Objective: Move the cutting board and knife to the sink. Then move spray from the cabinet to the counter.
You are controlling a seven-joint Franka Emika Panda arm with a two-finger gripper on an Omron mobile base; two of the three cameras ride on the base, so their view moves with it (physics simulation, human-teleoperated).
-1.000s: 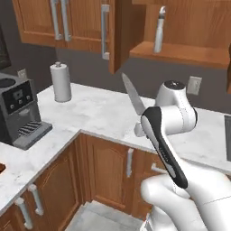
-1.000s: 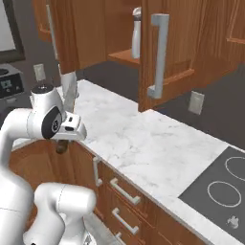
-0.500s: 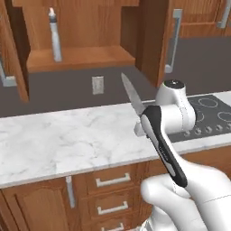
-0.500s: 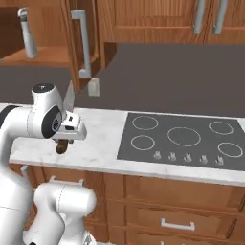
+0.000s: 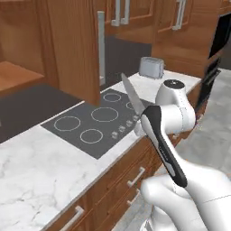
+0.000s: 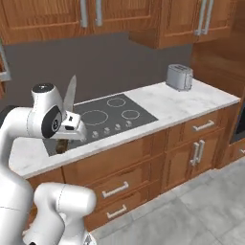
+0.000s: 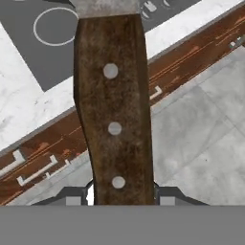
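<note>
Fingers [image 7: 122, 194] pinch the knife [image 7: 114, 105] at the butt end of its dark brown handle; in the hand view a grey pad [image 7: 72, 196] sits pressed to either side of the handle near the lowest of three rivets. The handle's long axis runs straight away from the hand, and the silver blade starts at the top edge of that view.

Left base view: the knife [image 5: 131, 95] is held in the air by the arm's wrist, blade tilted up and away from the robot, tip uppermost and leaning left toward the hob [image 5: 97, 122]. Right base view: the blade [image 6: 70, 95] stands nearly upright, point up, with the handle end [image 6: 61, 146] showing below the wrist, at the table's front edge. The knife touches nothing but the fingers.

Beyond the knife: white marble table [image 5: 31, 176] with a dark five-ring hob set into it, wooden drawers [image 6: 119, 184] beneath. Further along the table stands a silver toaster [image 6: 179, 77]. Reddish-brown cabinet [image 5: 79, 47] with long silver bar handles hangs above; one door stands open in the left base view.

Against the earlier frames: both base views have swung along the table, so the camera has moved. The toaster has come into sight. The knife's pose relative to the arm is unchanged, and the grip is the same.
</note>
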